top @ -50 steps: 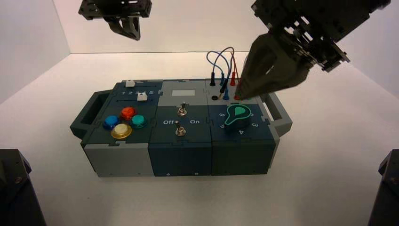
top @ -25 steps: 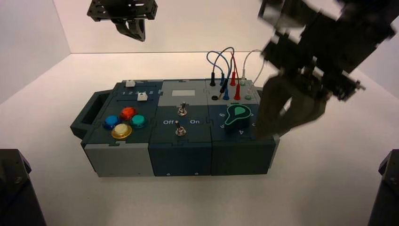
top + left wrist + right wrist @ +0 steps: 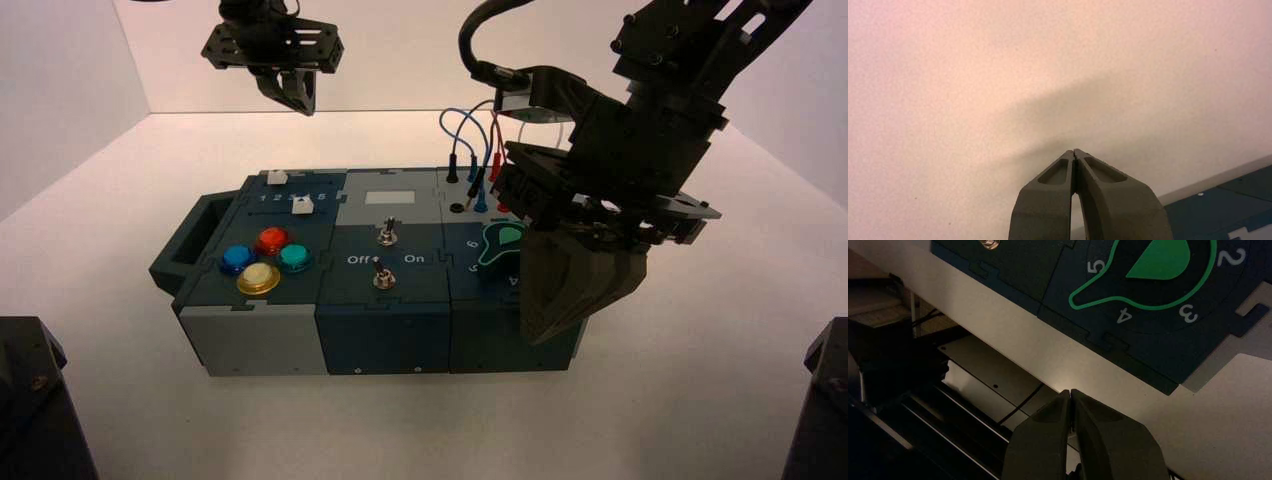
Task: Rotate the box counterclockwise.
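Observation:
The box is a flat dark-blue and grey panel on the white table, long side facing me, with a handle at its left end. My right gripper hangs shut over the box's front right corner, fingertips pointing down past the front edge, nothing between them. Its wrist view shows the green dial with numbers 2 to 5 and the box's front edge just beyond the shut gripper. My left gripper is shut, low behind the box's back left; its wrist view shows the shut gripper above bare table and a box corner.
Four coloured buttons sit on the box's left part, two toggle switches in the middle, looped plug wires at the back right. White walls enclose the table. Dark robot bases stand at both near corners.
My right gripper has swung from the plug wires at the back right forward and down to the box's front right corner. The left gripper drifted slightly right and lower. The box has not moved.

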Action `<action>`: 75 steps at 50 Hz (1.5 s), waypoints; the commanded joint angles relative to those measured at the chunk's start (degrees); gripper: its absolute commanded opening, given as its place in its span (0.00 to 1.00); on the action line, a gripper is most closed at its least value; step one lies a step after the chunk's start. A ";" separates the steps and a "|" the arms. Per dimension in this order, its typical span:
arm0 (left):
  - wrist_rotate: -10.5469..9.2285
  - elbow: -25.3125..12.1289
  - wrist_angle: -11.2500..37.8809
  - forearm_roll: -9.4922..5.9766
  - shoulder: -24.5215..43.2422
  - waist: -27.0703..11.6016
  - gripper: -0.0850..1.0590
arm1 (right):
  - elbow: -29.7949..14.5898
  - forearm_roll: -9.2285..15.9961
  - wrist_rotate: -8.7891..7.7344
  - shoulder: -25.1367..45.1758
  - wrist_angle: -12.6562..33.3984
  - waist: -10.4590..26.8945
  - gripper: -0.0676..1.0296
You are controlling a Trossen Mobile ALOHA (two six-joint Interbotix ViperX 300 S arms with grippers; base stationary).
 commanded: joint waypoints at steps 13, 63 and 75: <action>2.29 -3.69 7.47 0.00 4.13 -2.11 0.05 | -3.08 -0.35 0.00 2.99 -0.09 -0.09 0.04; 4.39 -4.04 19.16 -0.18 6.59 -6.86 0.05 | -6.86 -7.56 0.18 12.39 0.26 -5.10 0.04; 4.39 -3.96 21.27 -0.18 6.33 -8.44 0.05 | -9.67 -10.02 0.35 14.41 1.58 -6.59 0.04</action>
